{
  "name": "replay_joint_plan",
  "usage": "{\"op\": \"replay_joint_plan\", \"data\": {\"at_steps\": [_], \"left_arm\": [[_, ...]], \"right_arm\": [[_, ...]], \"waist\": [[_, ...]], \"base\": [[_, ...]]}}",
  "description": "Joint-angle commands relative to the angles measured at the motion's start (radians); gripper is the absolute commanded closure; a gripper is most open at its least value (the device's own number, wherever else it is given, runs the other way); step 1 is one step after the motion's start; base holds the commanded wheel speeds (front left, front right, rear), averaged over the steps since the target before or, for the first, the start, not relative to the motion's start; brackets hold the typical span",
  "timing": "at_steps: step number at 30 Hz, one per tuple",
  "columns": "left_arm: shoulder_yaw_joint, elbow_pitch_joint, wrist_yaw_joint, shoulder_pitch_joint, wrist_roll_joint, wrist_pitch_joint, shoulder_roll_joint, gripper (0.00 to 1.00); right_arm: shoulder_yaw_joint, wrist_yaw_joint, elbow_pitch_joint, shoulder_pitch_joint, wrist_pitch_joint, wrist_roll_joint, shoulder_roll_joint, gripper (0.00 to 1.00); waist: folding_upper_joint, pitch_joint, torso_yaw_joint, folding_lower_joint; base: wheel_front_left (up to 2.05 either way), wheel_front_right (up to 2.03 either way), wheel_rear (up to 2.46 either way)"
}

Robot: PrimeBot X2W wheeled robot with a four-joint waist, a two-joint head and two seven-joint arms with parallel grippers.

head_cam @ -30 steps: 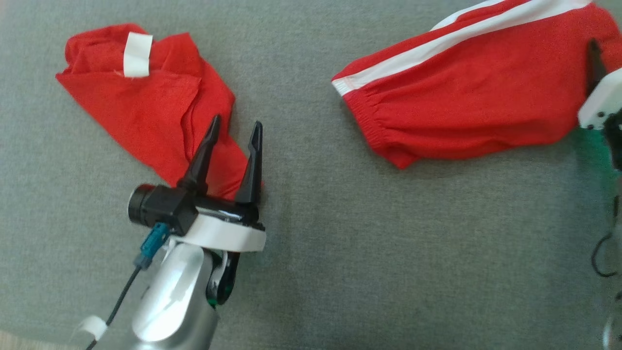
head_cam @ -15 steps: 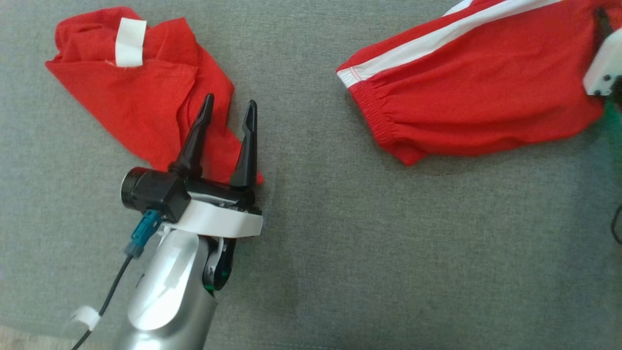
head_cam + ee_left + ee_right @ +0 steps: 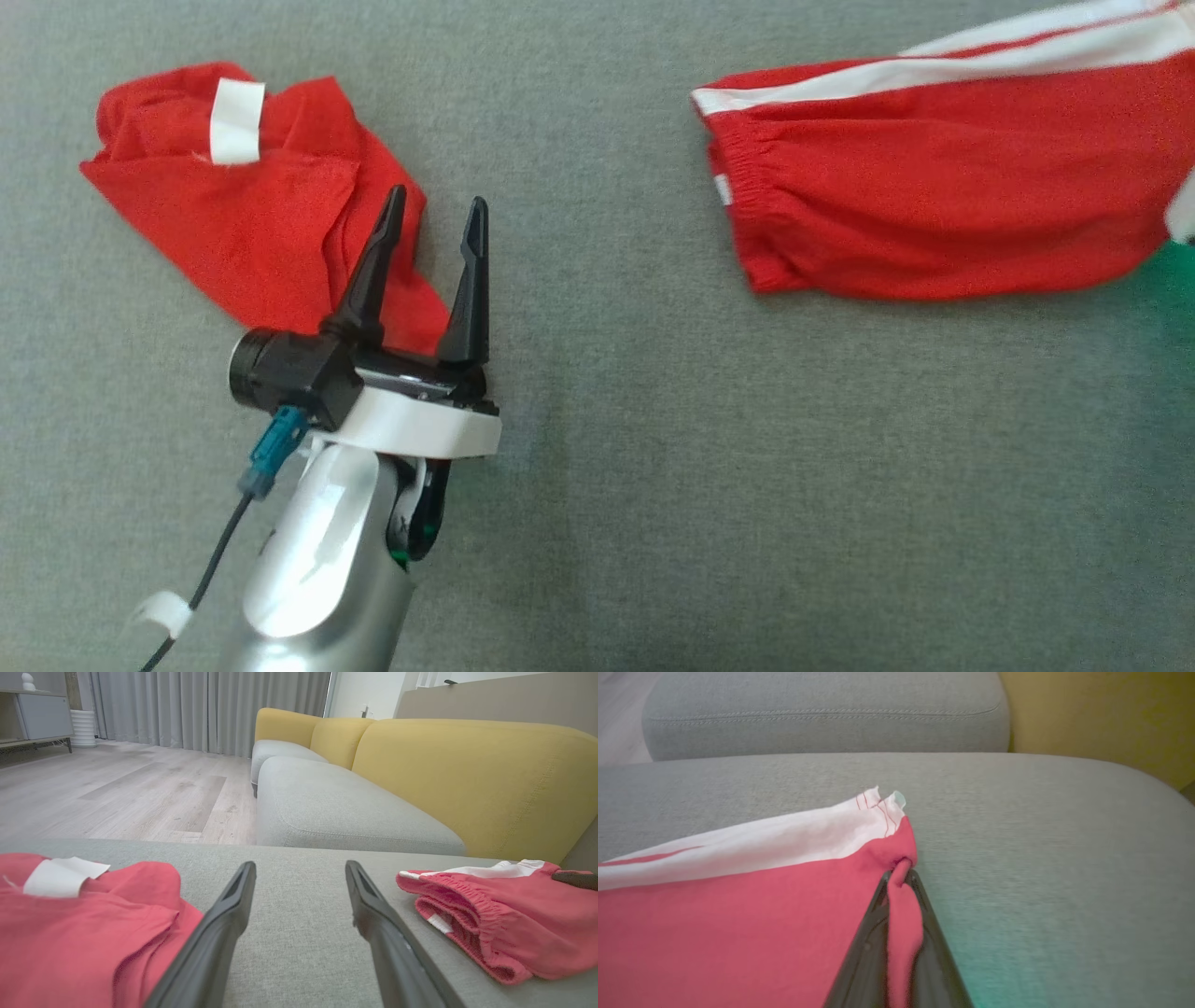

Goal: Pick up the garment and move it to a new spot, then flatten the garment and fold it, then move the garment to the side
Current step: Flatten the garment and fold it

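Observation:
The garment (image 3: 934,205) is red with a white side stripe and an elastic hem. It lies at the upper right of the grey cushion (image 3: 653,467) and runs off the right edge of the head view. In the right wrist view my right gripper (image 3: 900,872) is shut on a pinch of the garment (image 3: 738,924) just below its white-striped corner. My left gripper (image 3: 434,210) stands open above the lower tip of a second red cloth (image 3: 233,224) that has a white tag. In the left wrist view nothing lies between its fingers (image 3: 224,924), and the garment (image 3: 495,914) is off to the right.
The grey cushion's front edge meets wooden floor (image 3: 117,793) beyond it. A second grey seat (image 3: 336,812) and a yellow sofa back (image 3: 467,779) stand behind. Bare cushion stretches between the two red cloths and toward the head view's bottom.
My right gripper has shut on the striped garment's corner and drawn the garment to the right, away from the tagged cloth. The head view has shifted a little. My left gripper stays open.

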Motion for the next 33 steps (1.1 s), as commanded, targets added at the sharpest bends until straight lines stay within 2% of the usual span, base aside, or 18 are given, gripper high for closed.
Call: {"op": "replay_joint_plan", "data": {"at_steps": [1,6,10,18,23,33], "left_arm": [[0.038,-0.025,0.003,0.009,0.012,-0.005,0.009,0.0],[0.038,-0.019,0.002,0.02,0.014,-0.005,0.009,0.0],[0.031,-0.019,0.004,0.027,0.012,-0.005,0.009,0.0],[0.033,-0.013,0.006,0.046,0.011,-0.005,0.009,0.0],[0.035,-0.008,0.009,0.066,0.008,-0.005,0.009,0.0],[0.033,-0.007,0.023,0.111,-0.011,-0.005,0.009,0.0]], "right_arm": [[-0.004,-0.001,-0.035,0.023,-0.02,0.001,-0.035,1.0],[-0.068,-0.001,-0.03,0.068,-0.066,-0.014,-0.07,1.0],[-0.139,-0.001,-0.02,0.082,-0.116,-0.059,-0.073,1.0],[-0.187,-0.001,-0.036,0.087,-0.176,-0.115,0.001,1.0],[-0.147,-0.001,-0.075,0.099,-0.204,-0.1,0.054,1.0],[0.001,-0.001,-0.19,0.144,-0.213,-0.015,0.151,1.0]], "waist": [[0.0,-0.022,-0.014,0.0],[0.0,-0.05,-0.026,0.0],[0.0,-0.06,-0.025,0.0],[0.0,-0.101,-0.008,0.0],[0.0,-0.151,-0.004,0.0],[0.0,-0.236,0.004,0.0]], "base": [[0.0,0.0,0.0],[0.0,0.0,0.0],[0.0,0.0,0.0],[0.0,0.0,0.0],[0.0,0.0,0.0],[0.0,0.0,0.0]]}}
